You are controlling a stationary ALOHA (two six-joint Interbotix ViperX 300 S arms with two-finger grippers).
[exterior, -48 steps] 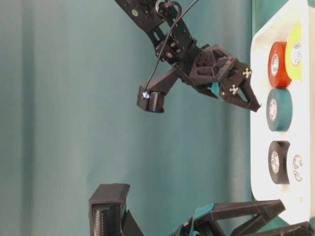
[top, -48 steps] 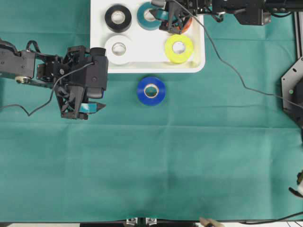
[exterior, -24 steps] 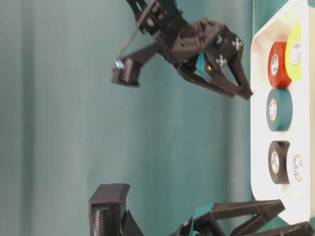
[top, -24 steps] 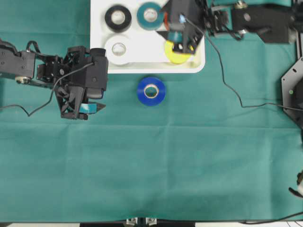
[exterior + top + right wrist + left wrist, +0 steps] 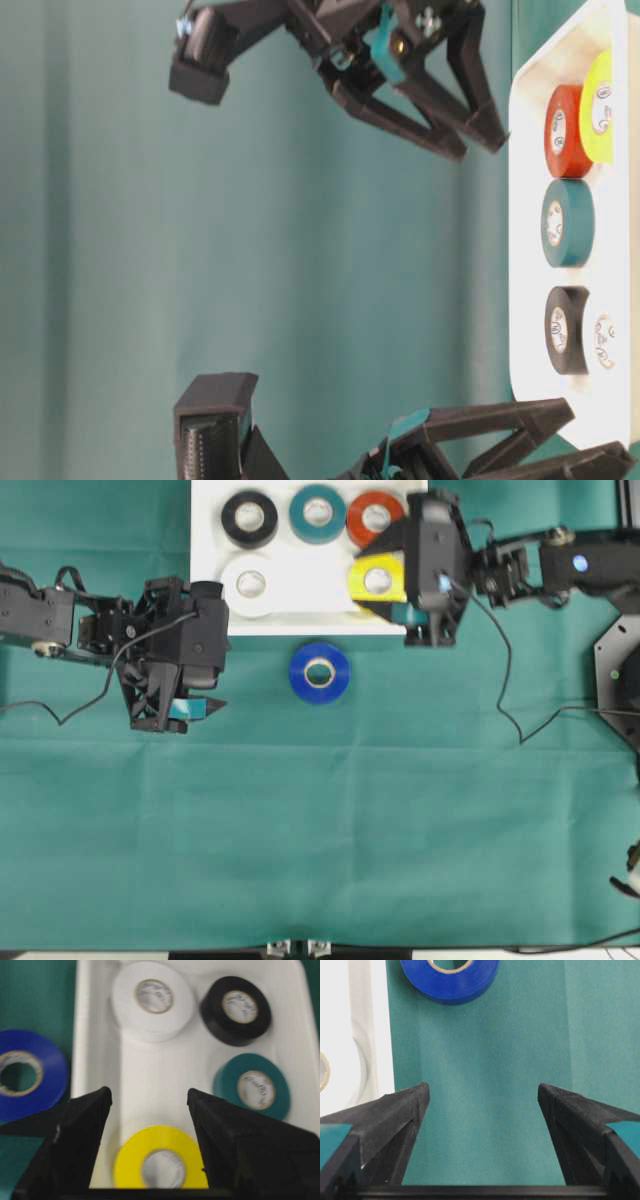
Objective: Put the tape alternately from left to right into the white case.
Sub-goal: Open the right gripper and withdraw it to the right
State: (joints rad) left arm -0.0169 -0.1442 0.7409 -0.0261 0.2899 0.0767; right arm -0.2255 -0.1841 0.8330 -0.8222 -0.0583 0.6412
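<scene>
With five rolls in the white case point(image 5: 300, 615), the blue roll point(image 5: 320, 672) (light, stiff, best pinched across its rim) lies just outside the case's near edge; left gripper point(image 5: 190, 708) and right gripper point(image 5: 380, 580) both gape empty.

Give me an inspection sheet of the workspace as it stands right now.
Surface: green cloth, lightly creased.
Job's things: white case holds black roll, teal roll, orange-red roll, white roll and yellow roll; blue roll lies on the cloth, just outside the case.
Clutter: nothing seen.
Grippers: left gripper open and empty, facing the blue roll; right gripper open and empty, over the case's right end.
Cables: black cable trails from the right arm; another at the left arm.
Surroundings: metal frame at right edge.
</scene>
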